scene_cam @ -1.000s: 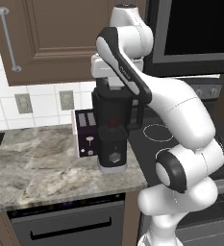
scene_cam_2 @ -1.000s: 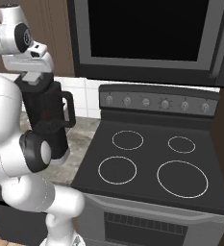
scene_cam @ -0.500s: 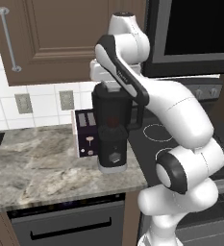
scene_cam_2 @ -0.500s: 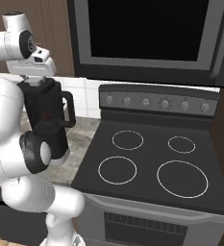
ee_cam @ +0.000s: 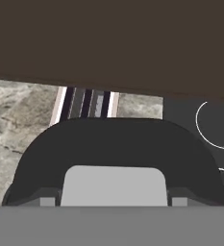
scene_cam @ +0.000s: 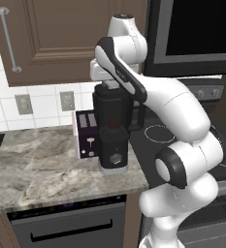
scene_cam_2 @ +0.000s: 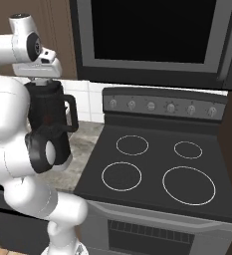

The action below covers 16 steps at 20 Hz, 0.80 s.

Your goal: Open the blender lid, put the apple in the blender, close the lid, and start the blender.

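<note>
The black blender [scene_cam: 113, 140] stands on the marble counter, its jar handle turned toward the stove. A reddish blur inside the dark jar is the apple [scene_cam: 113, 121]. The blender lid [ee_cam: 113, 144] sits on the jar top, and its light grey square cap [ee_cam: 113, 185] is seen from straight above in the hand view. My gripper [scene_cam: 108, 83] hangs just over the lid, pointing down. Its jaws are closed on the cap, one on each side, with the fingertips [ee_cam: 47, 202] low beside it.
A white toaster with a purple front [scene_cam: 88, 134] stands right behind the blender. The stove top [scene_cam_2: 157, 164] lies to the right, with a microwave [scene_cam_2: 157, 35] above it. Wall cabinets [scene_cam: 51, 38] hang close over my hand.
My hand has moved slightly down toward the blender top. The blender and apple have stayed put, but the lid has moved down onto the jar.
</note>
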### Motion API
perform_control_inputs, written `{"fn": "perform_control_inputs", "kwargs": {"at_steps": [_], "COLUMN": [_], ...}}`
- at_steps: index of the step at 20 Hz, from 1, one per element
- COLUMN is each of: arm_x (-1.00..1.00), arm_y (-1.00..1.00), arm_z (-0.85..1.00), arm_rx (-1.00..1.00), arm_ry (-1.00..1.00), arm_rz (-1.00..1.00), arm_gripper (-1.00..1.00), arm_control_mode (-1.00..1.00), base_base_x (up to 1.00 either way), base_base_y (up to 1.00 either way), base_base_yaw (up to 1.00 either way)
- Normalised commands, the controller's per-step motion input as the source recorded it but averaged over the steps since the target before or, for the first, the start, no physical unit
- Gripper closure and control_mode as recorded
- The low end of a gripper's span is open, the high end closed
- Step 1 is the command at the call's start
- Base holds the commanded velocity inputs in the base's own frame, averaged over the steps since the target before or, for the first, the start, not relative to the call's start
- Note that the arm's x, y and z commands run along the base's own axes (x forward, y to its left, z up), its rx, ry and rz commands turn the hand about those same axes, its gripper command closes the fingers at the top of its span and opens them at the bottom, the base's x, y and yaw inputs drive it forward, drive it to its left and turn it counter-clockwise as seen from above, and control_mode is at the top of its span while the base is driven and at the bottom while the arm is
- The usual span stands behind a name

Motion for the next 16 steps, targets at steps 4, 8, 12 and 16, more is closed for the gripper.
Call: {"fn": "perform_control_inputs", "kwargs": {"at_steps": [4,8,12,16], "arm_x": [0.02,0.06,0.01,-0.01], "arm_y": [0.00,0.11,0.06,0.00], "arm_z": [-0.16,-0.36,-0.36,-0.39], "arm_rx": [0.00,0.00,0.00,0.00], "arm_ry": [-0.14,-0.07,-0.10,-0.05], "arm_rz": [0.06,0.07,0.03,0.00], "arm_gripper": [1.00,1.00,1.00,1.00], "arm_control_mode": [-1.00,-1.00,-1.00,-1.00], "base_base_x": [0.00,0.00,0.00,0.00], "base_base_y": [0.00,0.00,0.00,0.00], "base_base_yaw": [0.00,0.00,0.00,0.00]}}
